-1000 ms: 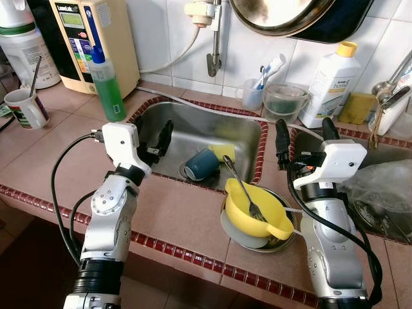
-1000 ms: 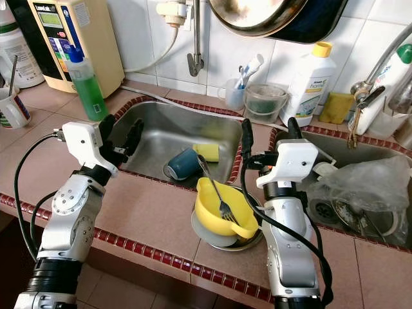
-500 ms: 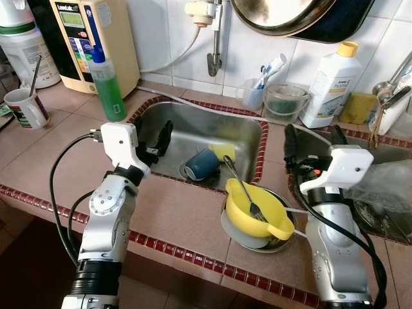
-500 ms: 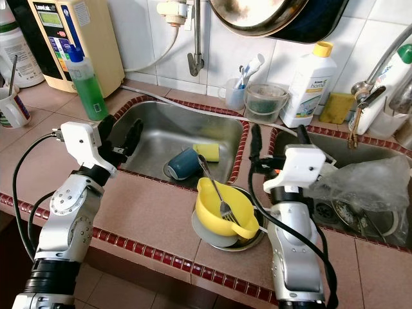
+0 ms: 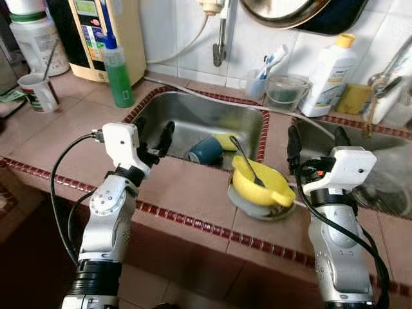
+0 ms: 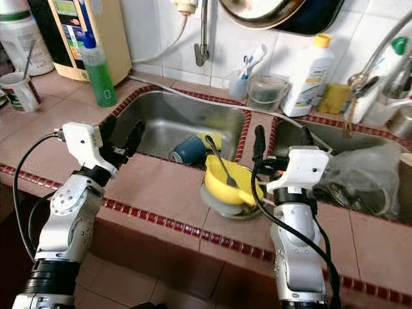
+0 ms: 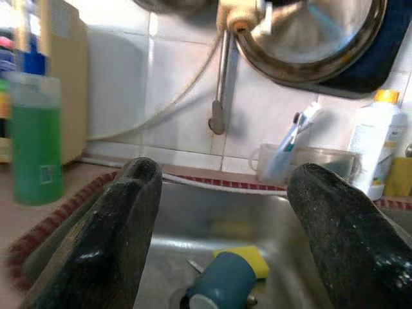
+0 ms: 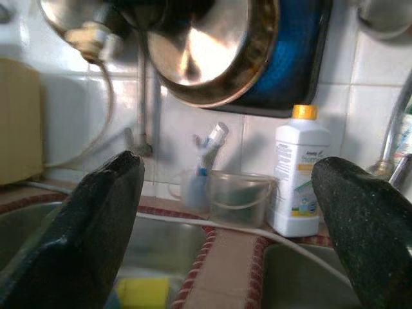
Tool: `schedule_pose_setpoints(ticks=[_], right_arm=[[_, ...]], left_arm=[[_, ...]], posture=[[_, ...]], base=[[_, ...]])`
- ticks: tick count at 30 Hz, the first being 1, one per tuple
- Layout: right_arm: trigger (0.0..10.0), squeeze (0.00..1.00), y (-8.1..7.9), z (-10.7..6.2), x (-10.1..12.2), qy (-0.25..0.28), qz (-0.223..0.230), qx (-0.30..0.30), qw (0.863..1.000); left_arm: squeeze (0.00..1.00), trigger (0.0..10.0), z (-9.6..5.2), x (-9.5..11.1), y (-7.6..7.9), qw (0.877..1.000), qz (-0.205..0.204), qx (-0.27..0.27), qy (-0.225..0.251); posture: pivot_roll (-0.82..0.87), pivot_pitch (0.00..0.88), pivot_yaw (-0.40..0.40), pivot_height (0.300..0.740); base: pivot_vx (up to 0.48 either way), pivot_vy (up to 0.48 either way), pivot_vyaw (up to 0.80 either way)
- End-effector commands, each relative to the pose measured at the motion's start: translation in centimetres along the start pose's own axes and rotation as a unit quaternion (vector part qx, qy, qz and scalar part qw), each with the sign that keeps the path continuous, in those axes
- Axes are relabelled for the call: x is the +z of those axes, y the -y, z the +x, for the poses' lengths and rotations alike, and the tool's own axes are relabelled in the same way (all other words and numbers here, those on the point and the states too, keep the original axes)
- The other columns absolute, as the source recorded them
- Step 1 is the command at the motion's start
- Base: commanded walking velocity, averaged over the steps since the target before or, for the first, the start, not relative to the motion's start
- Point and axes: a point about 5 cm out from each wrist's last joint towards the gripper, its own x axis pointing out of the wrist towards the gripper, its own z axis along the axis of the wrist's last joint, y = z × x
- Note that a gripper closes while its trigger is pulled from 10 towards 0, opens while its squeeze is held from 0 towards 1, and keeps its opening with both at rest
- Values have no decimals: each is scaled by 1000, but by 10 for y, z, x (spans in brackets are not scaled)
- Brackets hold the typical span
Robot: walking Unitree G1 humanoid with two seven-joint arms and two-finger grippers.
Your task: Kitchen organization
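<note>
Left eye view: both arms raised over the tiled counter (image 5: 187, 193), facing the sinks. Left pincer (image 5: 153, 136) spread wide, fingers well apart, holding nothing, poised at the near left edge of the left sink (image 5: 193, 119). Left wrist view confirms the gap: between the two fingers (image 7: 122, 225) lie a blue cup (image 7: 215, 286) on its side in the basin and a yellow sponge (image 7: 248, 261) just behind it, touching or nearly so.

Right pincer (image 5: 313, 140) likewise open wide and empty, hanging over the strip of counter between the two sinks, near the right sink (image 5: 380, 161). Right wrist view looks past its fingers (image 8: 96, 225) to the back wall: white bottle with yellow cap (image 8: 297, 174), clear tub (image 8: 235, 196), small cup with toothbrushes (image 8: 196, 187), hanging pan (image 8: 219, 45).

On the counter between the arms: yellow bowl (image 5: 261, 183) stacked on a metal plate (image 5: 248, 205), fork (image 5: 244, 158) leaning in the bowl. Neither pincer touches it.

Far left: green soap bottle (image 5: 118, 74), striped mug (image 5: 40, 93) with a utensil standing in it.
</note>
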Motion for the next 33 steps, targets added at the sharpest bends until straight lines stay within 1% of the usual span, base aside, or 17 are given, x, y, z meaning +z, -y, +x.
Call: schedule_pose_setpoints(ticks=[1,4,7,9,13,15,18,19,21,24,26,28,31,33], right_arm=[[10000,0,0,4,4,9,-4,6,1000],[10000,0,0,3,4,8,-5,6,1000],[10000,0,0,3,4,7,-8,9,1000],[10000,0,-1,4,3,7,-8,13,1000],[10000,0,-6,5,1,0,-4,28,1000],[10000,0,-12,7,0,-1,-1,44,999],[10000,0,-15,9,0,0,1,50,999],[10000,0,-15,9,0,0,1,50,999],[10000,0,-18,10,-2,-5,7,54,999],[10000,0,-21,11,-4,-9,12,59,998],[10000,0,-23,11,-5,-11,14,62,998],[10000,0,-26,11,-6,-12,15,67,998],[10000,0,-27,11,-6,-12,16,69,997],[10000,0,-27,13,-6,-10,16,68,997]], left_arm=[[0,10000,-1,2,-1,1000,0,2,4],[0,10000,-1,3,0,1000,-4,-2,7],[0,10000,1,4,3,1000,-3,-15,14],[0,10000,3,4,4,1000,-3,-27,9],[0,10000,8,5,6,998,18,-55,10],[0,10000,12,6,8,997,23,-79,5],[0,10000,16,8,9,995,37,-94,7],[0,10000,16,8,9,995,37,-94,7],[0,10000,22,10,7,995,33,-89,11],[0,10000,24,11,7,996,31,-86,17],[0,10000,24,12,7,996,33,-84,20],[0,10000,24,11,8,996,27,-77,21],[0,10000,24,10,7,997,26,-73,20],[0,10000,22,10,4,997,26,-64,21]], posture=[[-15,0,-2,740],[-18,0,-3,740],[-15,0,-9,740],[-6,0,-20,740],[3,0,-26,740],[7,0,-24,740],[15,0,-27,740],[15,0,-27,740],[26,0,-30,740],[31,0,-31,740],[34,0,-31,740],[34,0,-29,740],[34,0,-29,740],[33,0,-29,740]], base=[[-240,0,0],[0,0,0],[0,0,0],[0,0,0],[0,0,0],[0,0,0],[0,0,0],[0,0,0],[0,0,0],[0,-82,0],[0,-251,0],[0,-304,0],[0,-336,0],[0,-358,0]])
